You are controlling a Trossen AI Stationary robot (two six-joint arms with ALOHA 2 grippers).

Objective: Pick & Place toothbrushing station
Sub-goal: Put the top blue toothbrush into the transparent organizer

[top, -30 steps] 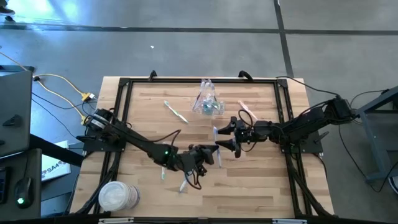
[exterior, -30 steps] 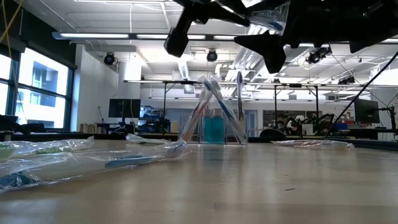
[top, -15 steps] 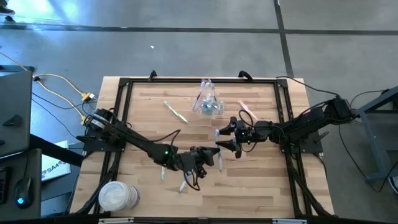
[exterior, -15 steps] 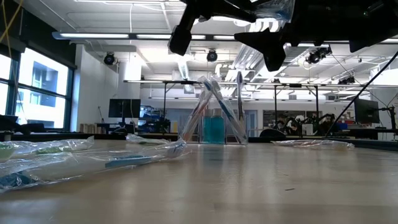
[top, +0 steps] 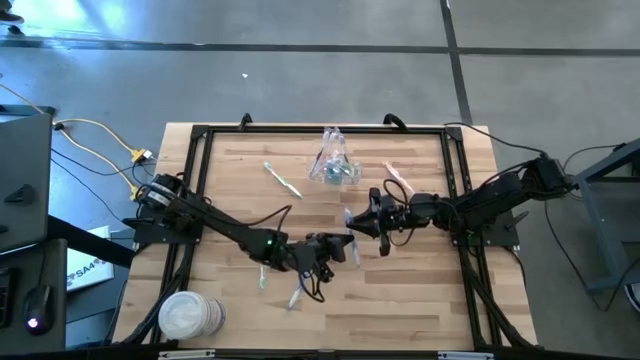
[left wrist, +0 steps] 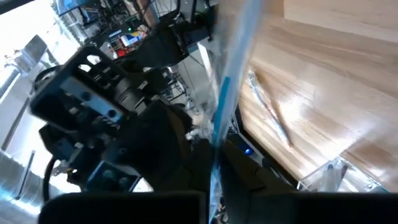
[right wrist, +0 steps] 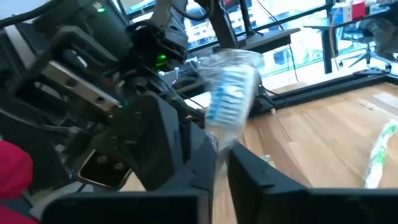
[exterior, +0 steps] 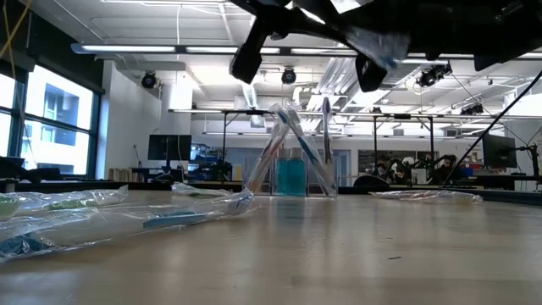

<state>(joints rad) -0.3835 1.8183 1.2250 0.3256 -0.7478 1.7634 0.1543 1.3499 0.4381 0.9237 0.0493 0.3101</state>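
Note:
A wrapped blue-and-white toothbrush (top: 350, 240) hangs above the table's middle, and both grippers are shut on it. My left gripper (top: 340, 250) has its middle and my right gripper (top: 355, 222) its far part. The clear cup (top: 335, 168) stands on the far middle of the table, with several toothbrushes leaning in it (exterior: 288, 157). Loose wrapped toothbrushes lie flat on the wood: a green one (top: 282, 180), a pink one (top: 398, 180) and two near my left arm (top: 295, 293). My left gripper pinches the wrapped toothbrush between its two fingers near its middle, coming level from the table's left. The brush rises past the fingers, clear of the table. My right gripper pinches the same toothbrush through its clear wrapper, below the far end (right wrist: 217, 134). It comes level from the table's right, fingers across the brush. The brush is lifted clear.
A stack of white round discs (top: 185, 315) sits at the near left corner. A black frame (top: 200, 135) runs around the wooden top. Wrapped brushes lie at the left in the low view (exterior: 102, 220). Bare wood shows at the near right (top: 410, 300).
My right gripper, whose fingers stood open around the toothbrush's far part, has shut on it. My left gripper has kept its hold. The toothbrush stays lifted between the two.

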